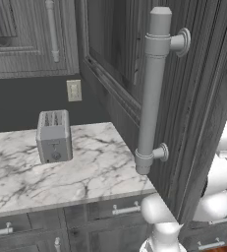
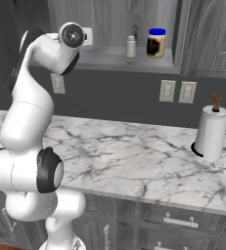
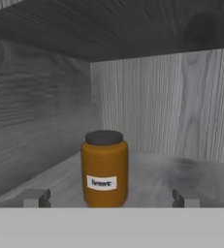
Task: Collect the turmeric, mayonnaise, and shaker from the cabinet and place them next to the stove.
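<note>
My jaws (image 3: 111, 197) stood wide apart with nothing in them, facing the turmeric (image 3: 104, 168), which stood upright on the cabinet (image 1: 198, 98) shelf, near the left wall. The jar looked stiff, light and smooth, likely slippery; I judged the grip should fall across its body, below the dark lid.

base views flank the arm over the marble counter (image 2: 148, 161); hand view sits close inside the cabinet (image 3: 147, 111).
</note>
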You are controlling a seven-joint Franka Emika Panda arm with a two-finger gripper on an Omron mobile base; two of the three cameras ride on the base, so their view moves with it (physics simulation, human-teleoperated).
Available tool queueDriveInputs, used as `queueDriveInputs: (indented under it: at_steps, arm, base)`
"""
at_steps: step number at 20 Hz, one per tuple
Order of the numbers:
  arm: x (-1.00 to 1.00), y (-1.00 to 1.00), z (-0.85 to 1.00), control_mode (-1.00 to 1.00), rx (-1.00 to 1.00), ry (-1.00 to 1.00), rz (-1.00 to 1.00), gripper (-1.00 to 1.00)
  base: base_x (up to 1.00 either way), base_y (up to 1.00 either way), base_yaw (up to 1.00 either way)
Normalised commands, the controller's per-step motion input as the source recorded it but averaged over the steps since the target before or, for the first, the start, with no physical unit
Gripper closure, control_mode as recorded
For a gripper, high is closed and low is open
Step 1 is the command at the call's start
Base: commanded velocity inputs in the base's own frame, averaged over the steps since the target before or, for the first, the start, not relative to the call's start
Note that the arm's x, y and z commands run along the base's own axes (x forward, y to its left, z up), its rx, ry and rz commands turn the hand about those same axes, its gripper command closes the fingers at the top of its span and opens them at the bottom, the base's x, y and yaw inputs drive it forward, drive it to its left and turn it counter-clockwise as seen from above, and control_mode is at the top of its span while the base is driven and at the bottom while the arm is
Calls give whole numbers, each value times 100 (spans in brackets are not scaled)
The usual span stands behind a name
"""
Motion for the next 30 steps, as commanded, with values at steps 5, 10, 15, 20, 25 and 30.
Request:
queueDriveInputs:
  at_steps: [5,10,15,20,25,30]
  arm:
    - [17,3,10,-100,0,0,1,-100]
    - [18,9,6,-100,0,0,1,-100]
    - [20,14,0,-100,0,1,1,-100]
    - [22,21,0,-100,0,1,0,-100]
    - [19,25,0,-100,-1,1,0,-100]
    - [16,12,0,-100,-1,0,0,-100]
  base:
    - [0,0,0]
    - [0,0,0]
    - [0,0,0]
    - [0,0,0]
    - [0,0,0]
    - [0,0,0]
